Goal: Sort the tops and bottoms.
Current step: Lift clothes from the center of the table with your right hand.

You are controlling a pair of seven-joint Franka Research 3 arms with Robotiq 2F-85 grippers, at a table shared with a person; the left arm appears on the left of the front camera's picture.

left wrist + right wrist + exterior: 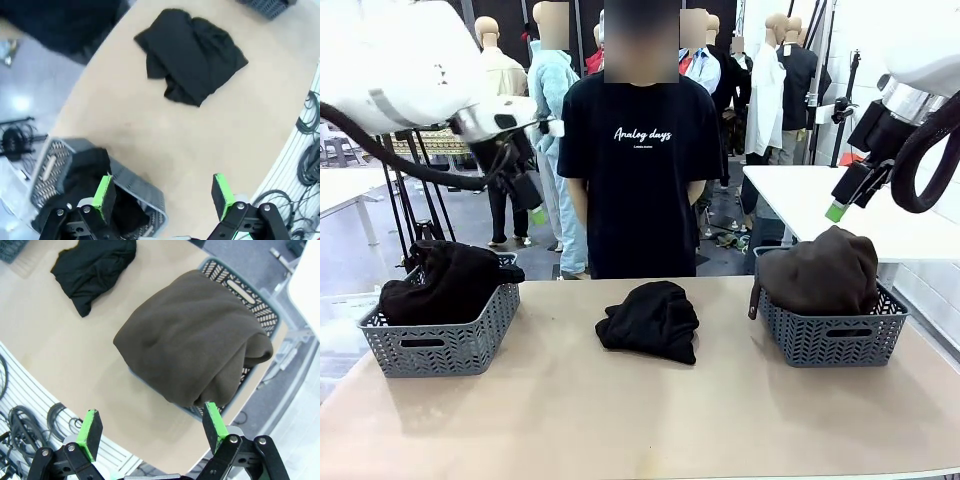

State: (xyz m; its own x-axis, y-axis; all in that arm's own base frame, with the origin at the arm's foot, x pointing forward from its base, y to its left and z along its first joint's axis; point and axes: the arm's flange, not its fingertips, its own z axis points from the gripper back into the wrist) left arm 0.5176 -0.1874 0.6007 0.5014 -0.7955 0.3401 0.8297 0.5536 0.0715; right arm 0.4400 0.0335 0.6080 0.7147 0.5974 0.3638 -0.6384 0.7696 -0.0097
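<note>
A black garment (650, 320) lies bundled on the table's middle, also visible as the black garment (192, 56) and black garment (95, 267). A dark brown garment (825, 270) is heaped in the right grey basket (835, 335); in the right wrist view the brown garment (192, 342) overflows that basket (250, 300). Another black garment (445, 280) fills the left grey basket (440, 345), seen as the basket (132, 187) in the left wrist view. My left gripper (162, 197) hangs open high above the left basket. My right gripper (150, 427) is open above the right basket.
A person in a black T-shirt with white lettering (640, 180) stands at the table's far edge, behind the middle garment. A white table (820, 200) stands at the back right. Cables (310, 160) lie on a white slatted surface beside the table's near edge.
</note>
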